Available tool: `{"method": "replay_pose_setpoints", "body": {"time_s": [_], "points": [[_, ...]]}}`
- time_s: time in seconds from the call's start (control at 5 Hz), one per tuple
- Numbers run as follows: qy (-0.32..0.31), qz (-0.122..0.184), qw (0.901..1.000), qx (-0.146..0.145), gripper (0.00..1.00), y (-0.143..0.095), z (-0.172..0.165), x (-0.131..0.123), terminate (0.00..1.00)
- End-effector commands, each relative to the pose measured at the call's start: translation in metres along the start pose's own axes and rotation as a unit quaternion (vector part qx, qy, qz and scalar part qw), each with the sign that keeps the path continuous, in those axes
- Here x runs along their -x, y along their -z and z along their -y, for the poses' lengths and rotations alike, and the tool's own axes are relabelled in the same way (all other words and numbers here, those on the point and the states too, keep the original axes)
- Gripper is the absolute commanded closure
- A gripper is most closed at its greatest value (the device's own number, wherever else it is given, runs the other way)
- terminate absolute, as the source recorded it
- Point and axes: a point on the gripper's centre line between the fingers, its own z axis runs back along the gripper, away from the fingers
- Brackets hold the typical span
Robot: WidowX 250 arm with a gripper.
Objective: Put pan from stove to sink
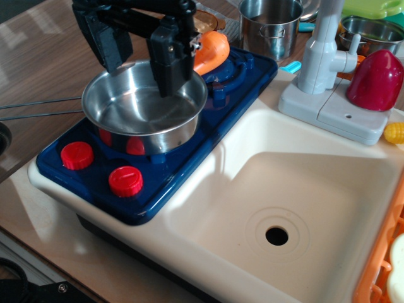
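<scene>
The shiny steel pan (144, 107) sits on the front burner of the dark blue stove (189, 145), its thin wire handle (38, 108) reaching left over the table. My black gripper (142, 77) hangs over the pan's far rim and is open. One finger (108, 44) is outside the rim at the far left. The other finger (169, 66) is above the inside of the pan. The jaws are above the rim without closing on it. The cream sink (328, 189) with its black drain hole (276, 236) lies to the right and holds nothing.
The grey-white faucet (325, 53) stands behind the sink. A taller steel pot (271, 25), an orange item (213, 50), a red dome-shaped item (377, 81), a yellow corn piece (394, 132) and an orange rack (379, 265) surround the basin. Two red knobs (101, 167) sit at the stove's front.
</scene>
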Motion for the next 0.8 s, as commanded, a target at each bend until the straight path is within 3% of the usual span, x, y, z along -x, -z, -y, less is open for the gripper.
{"method": "replay_pose_setpoints", "body": {"time_s": [0.0, 0.4, 0.6], "points": [[0.0, 0.0, 1.0, 0.0, 0.0, 0.0, 0.0, 0.0, 0.0], [-0.099, -0.007, 0.9949, -0.019, 0.0, 0.0, 0.004, -0.022, 0.0], [-0.147, -0.009, 0.9891, -0.002, 0.0, 0.007, 0.002, -0.033, 0.0]]}}
